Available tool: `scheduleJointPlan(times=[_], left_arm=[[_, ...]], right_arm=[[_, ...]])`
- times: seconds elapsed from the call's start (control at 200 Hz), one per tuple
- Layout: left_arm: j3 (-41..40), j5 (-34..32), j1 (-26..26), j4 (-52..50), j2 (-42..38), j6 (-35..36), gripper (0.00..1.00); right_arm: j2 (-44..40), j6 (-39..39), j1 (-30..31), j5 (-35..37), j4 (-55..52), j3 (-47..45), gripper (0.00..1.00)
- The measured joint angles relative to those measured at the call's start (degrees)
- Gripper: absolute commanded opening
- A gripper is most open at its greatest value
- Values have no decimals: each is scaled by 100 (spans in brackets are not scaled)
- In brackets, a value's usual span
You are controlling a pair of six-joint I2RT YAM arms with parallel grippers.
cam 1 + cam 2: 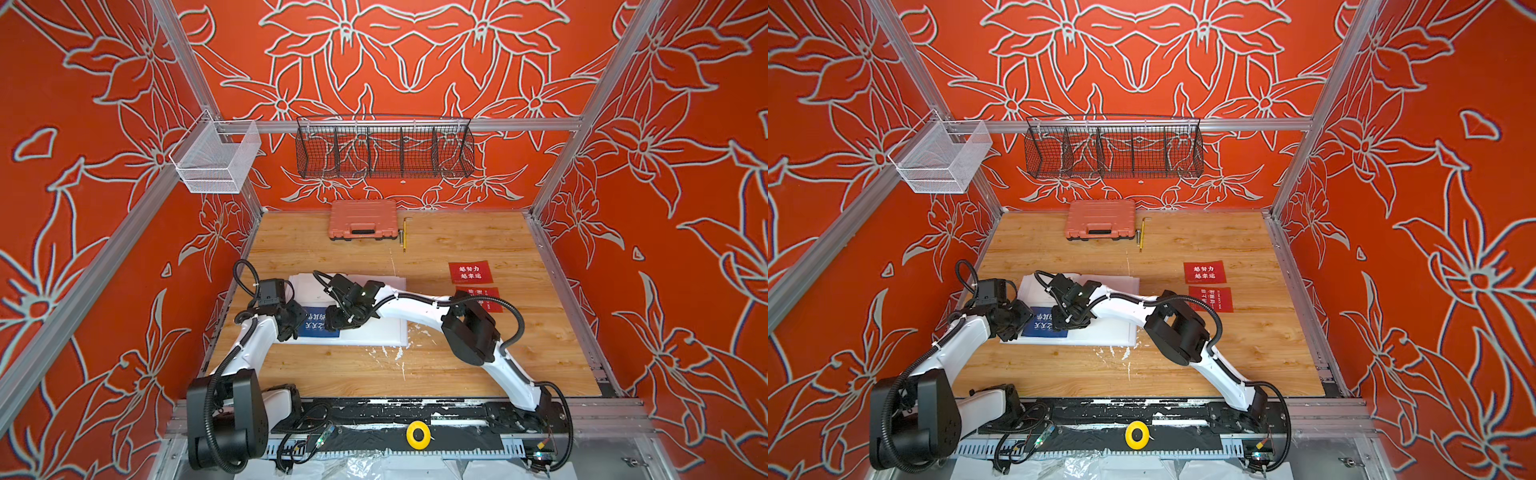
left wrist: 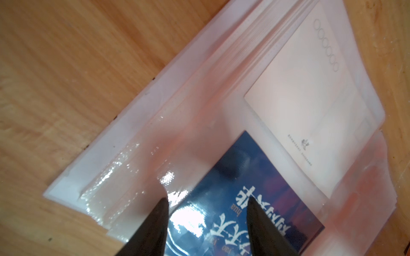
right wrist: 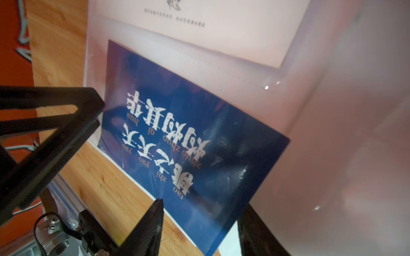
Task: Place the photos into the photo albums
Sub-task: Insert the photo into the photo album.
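The photo album [image 1: 390, 330] [image 1: 1117, 332] lies open on the wooden table, its white sleeve pages up. A blue photo [image 1: 318, 328] [image 1: 1042, 328] with white characters sits partly inside a lower sleeve pocket [image 2: 255, 177] [image 3: 188, 133]. A white photo [image 2: 299, 99] [image 3: 221, 28] fills the pocket beside it. My left gripper [image 1: 296, 326] [image 2: 207, 212] is open, its fingers straddling the blue photo under the glossy film. My right gripper [image 1: 337, 320] [image 3: 202, 210] is open at the opposite end, the photo's free corner between its fingers. Two red photos [image 1: 470, 272] [image 1: 1210, 299] lie to the album's right.
An orange-pink plastic case [image 1: 363, 224] stands at the table's back edge, a yellow pencil [image 1: 404, 235] beside it. A black wire basket [image 1: 384, 151] and a white mesh basket [image 1: 216, 162] hang on the rail above. A translucent page [image 3: 343, 133] curls up beside my right gripper.
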Motion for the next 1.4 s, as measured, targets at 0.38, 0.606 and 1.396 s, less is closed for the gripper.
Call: scheduleJointPlan(times=[0.38,0.606,1.396], left_arm=[[0,105,0,48,9,-24,55],[0,125,0,59,9,-22,55],[-68,210,13,101,4,-22,54]], right_arm=[[407,0,26,-114,-391,772,54],[184,44,-20,-247,190,212,54],[-61,457,-153,-817,1202,-356,54]])
